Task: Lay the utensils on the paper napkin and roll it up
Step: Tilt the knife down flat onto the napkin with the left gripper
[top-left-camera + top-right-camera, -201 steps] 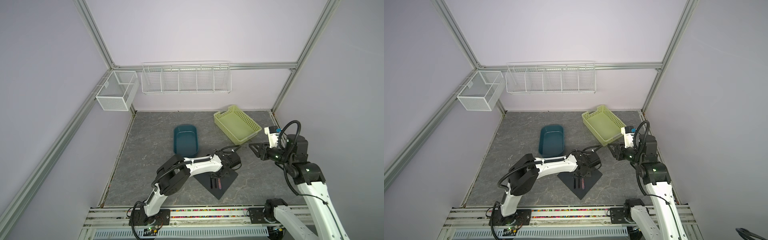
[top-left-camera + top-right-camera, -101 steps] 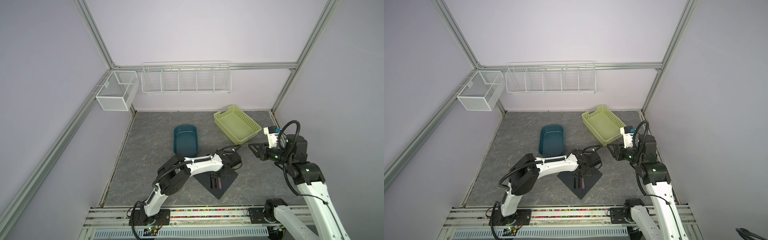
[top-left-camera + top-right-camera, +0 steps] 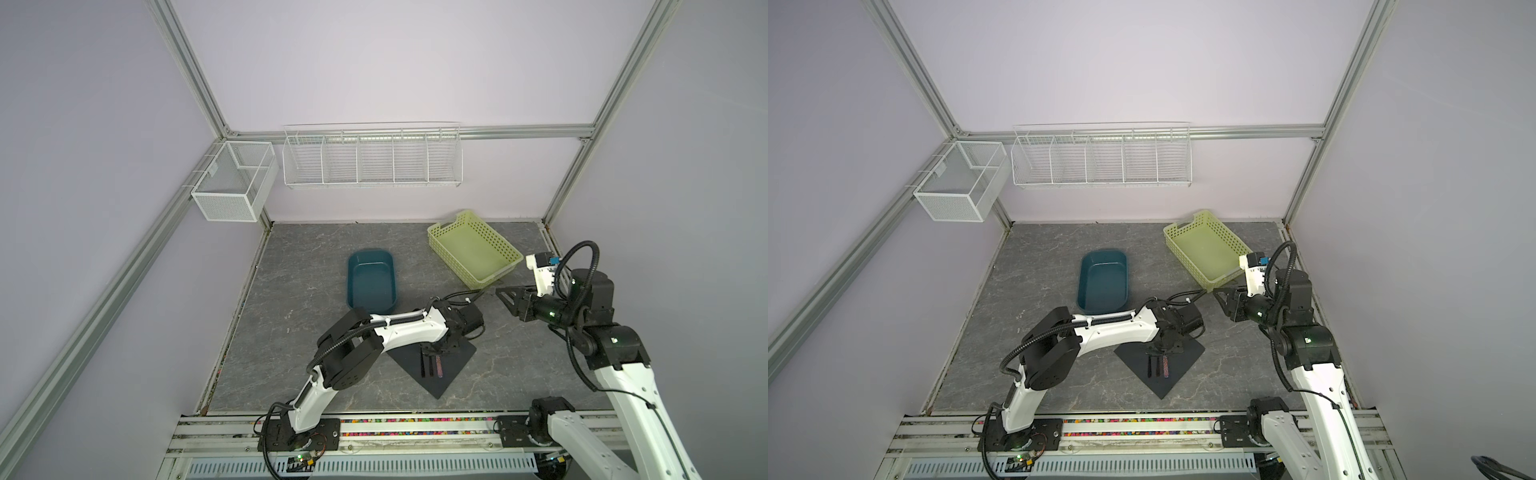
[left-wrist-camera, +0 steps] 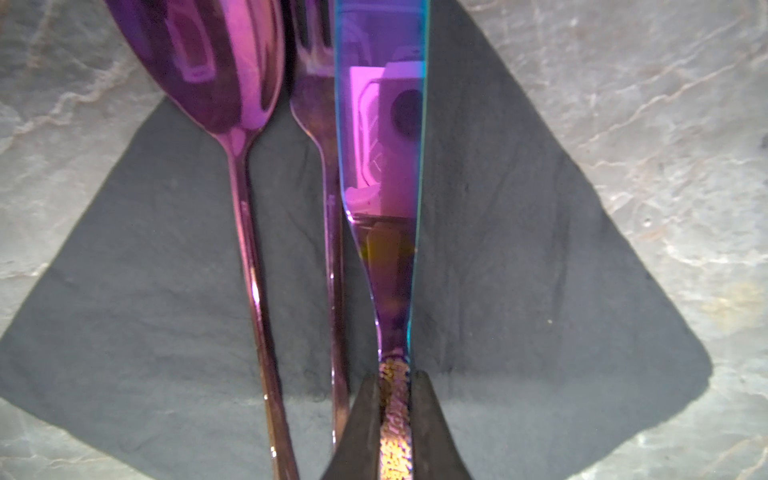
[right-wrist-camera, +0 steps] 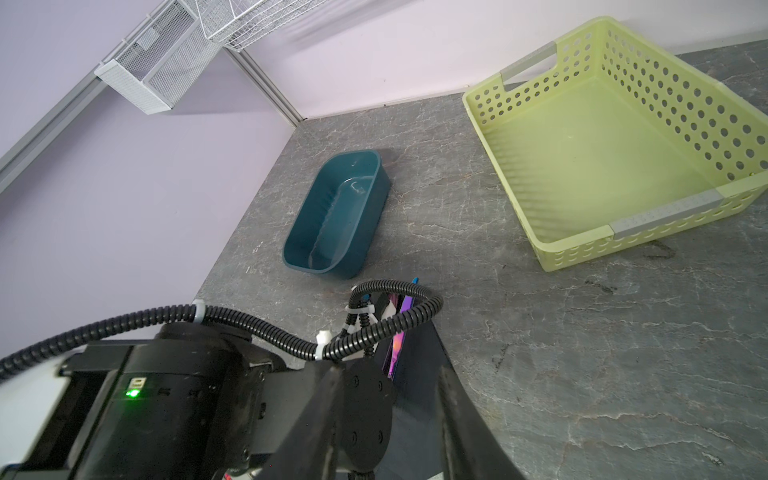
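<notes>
three slim purple-headed utensils (image 3: 432, 368), spoon (image 4: 208, 62), fork (image 4: 316, 95) and knife (image 4: 382, 124), lie together on the thin black paper napkin (image 4: 519, 249), near centre. left gripper (image 4: 395, 376) pinches the knife's handle; right gripper (image 3: 505, 293) hovers at right, jaws apart, empty. placing seems done; next, release and start rolling.

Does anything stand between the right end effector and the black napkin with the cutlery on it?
Yes. The left arm's wrist and left end effector hang over the far corner of the napkin, on the side facing the right end effector. Its right corner is uncovered.
</notes>
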Robot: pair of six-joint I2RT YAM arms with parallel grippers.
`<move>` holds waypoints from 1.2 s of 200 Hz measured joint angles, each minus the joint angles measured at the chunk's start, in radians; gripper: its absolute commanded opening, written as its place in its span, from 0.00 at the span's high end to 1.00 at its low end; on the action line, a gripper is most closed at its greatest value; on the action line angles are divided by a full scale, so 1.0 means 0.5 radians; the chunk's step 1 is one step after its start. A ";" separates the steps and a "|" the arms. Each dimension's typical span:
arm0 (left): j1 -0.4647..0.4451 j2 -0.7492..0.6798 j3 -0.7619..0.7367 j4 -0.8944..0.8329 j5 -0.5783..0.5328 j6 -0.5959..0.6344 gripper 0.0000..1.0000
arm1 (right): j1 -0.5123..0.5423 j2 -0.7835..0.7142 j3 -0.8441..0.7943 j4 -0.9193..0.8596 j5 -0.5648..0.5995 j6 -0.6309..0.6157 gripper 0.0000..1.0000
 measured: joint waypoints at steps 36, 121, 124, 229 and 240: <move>0.000 0.013 0.017 -0.006 0.000 0.005 0.84 | 0.007 0.000 0.000 0.000 0.014 -0.008 0.59; 0.000 0.014 0.041 -0.027 -0.018 0.014 0.84 | 0.027 -0.017 0.001 0.000 0.027 -0.031 0.59; 0.000 0.014 0.041 -0.027 -0.018 0.014 0.84 | 0.027 -0.017 0.001 0.000 0.027 -0.031 0.59; 0.001 0.040 0.041 -0.028 -0.020 0.005 0.85 | 0.034 -0.021 0.001 -0.016 0.043 -0.037 0.59; 0.001 0.040 0.041 -0.027 -0.020 0.000 0.86 | 0.037 -0.026 0.001 -0.019 0.043 -0.037 0.59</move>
